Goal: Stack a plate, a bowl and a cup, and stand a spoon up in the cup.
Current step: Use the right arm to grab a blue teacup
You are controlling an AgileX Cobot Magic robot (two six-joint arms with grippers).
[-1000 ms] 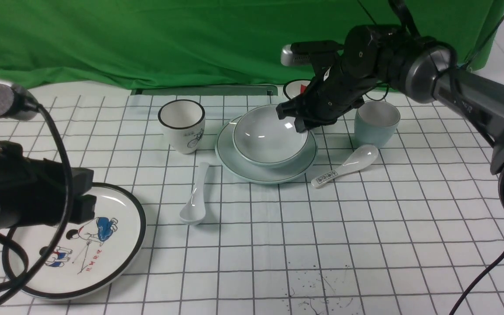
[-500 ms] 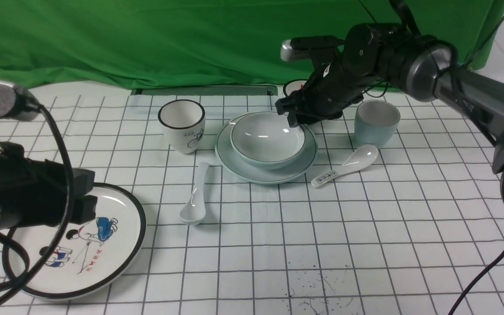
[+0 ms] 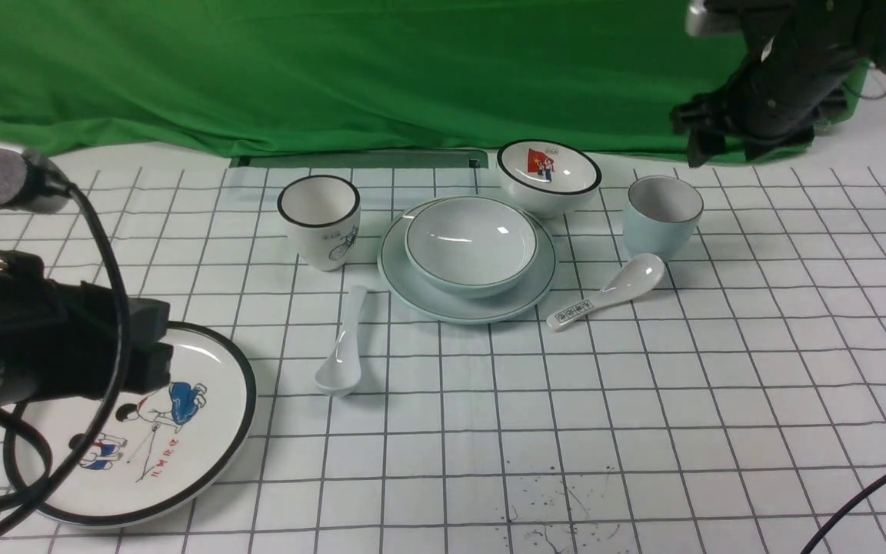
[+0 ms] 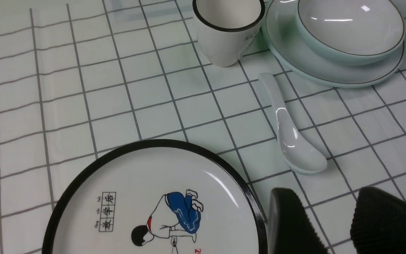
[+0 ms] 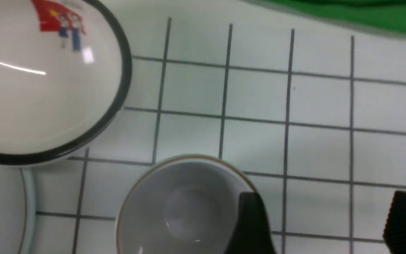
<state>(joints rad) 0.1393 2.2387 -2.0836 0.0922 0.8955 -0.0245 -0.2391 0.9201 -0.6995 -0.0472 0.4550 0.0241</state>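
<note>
1. Left wrist view puts the left gripper (image 4: 333, 229) nearest the robot. Its jaws are apart with only tablecloth between them, gripping nothing, and it hangs over the edge of the cartoon plate (image 4: 136, 176). It looks parked clear of the work.
2. Just beyond lies the spoon (image 3: 343, 346), plain white and flat on the table (image 3: 643, 423). Its scoop is toward the robot and its handle points at the near-left rim of the plate (image 3: 412, 296). Being on the left arm's side, it seems that arm's to fetch.
3. Mid-table, the plate carries the bowl (image 3: 470, 242), upright and roughly centred: a broad, steady base for the cup (image 3: 662, 215).
4. The marked spoon (image 3: 612, 292) lies just right of the plate, its scoop close before the cup. It and the bicycle cup (image 3: 320, 219), left of the plate, are lookalikes to leave alone.
5. The cup stands upright on the table right of the plate, apart from it, not yet stacked.
6. The picture bowl (image 3: 549, 177) sits behind the plate's far rim; whether they touch I cannot tell.
7. Farthest away, the right gripper (image 3: 724, 146) hangs beyond the cup, jaws spread wide and empty. Its wrist camera looks down into the cup with one finger (image 5: 252, 225) over the rim, so the cup is likely its next pick.
</note>
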